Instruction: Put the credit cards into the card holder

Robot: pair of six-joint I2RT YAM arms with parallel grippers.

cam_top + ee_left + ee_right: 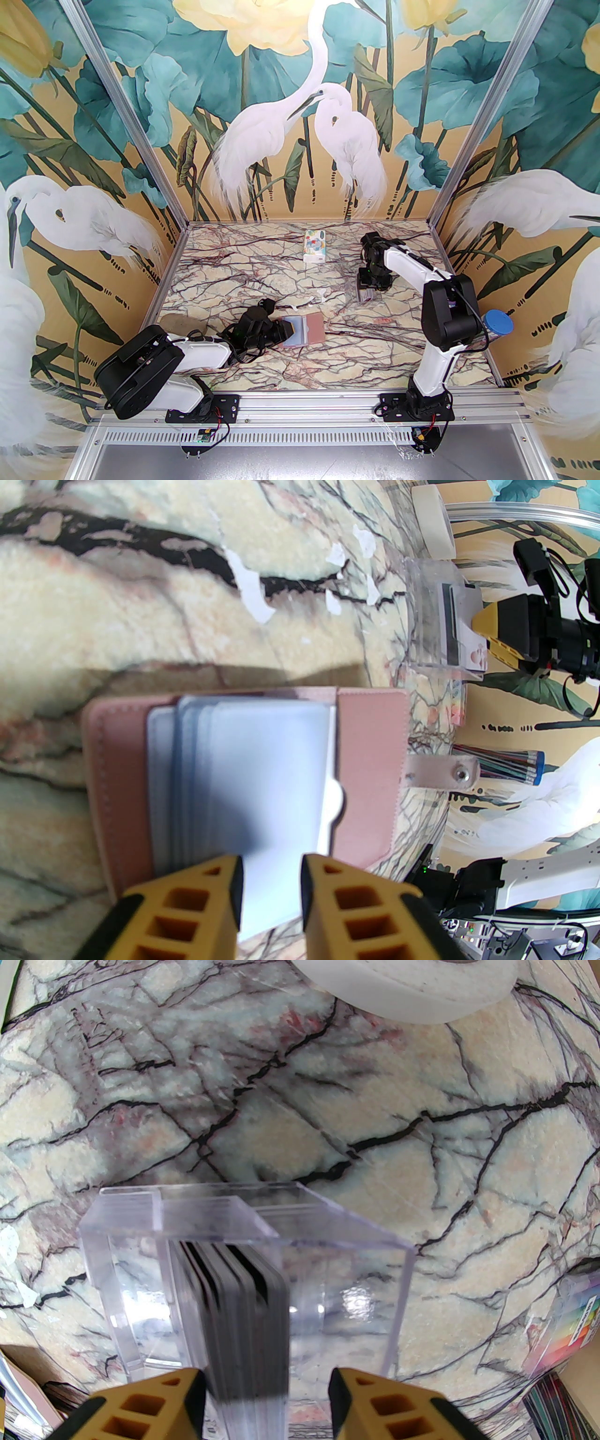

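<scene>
Right gripper [266, 1375] hangs low over the clear box [349, 1260], jaws apart and straddling the credit cards [243, 1316], which stand on edge inside it. One finger is just beside the stack and the other has a clear gap, so no grip yet. Across the marble table [117, 620], left gripper [271, 862] sits at one edge of the card holder [370, 761], which lies open and flat with its pale blue sleeves [262, 770] fanned. Those jaws stand narrowly apart over the top sleeve with nothing clamped between them. Whether they touch it, I can't tell. Box and holder stand apart.
</scene>
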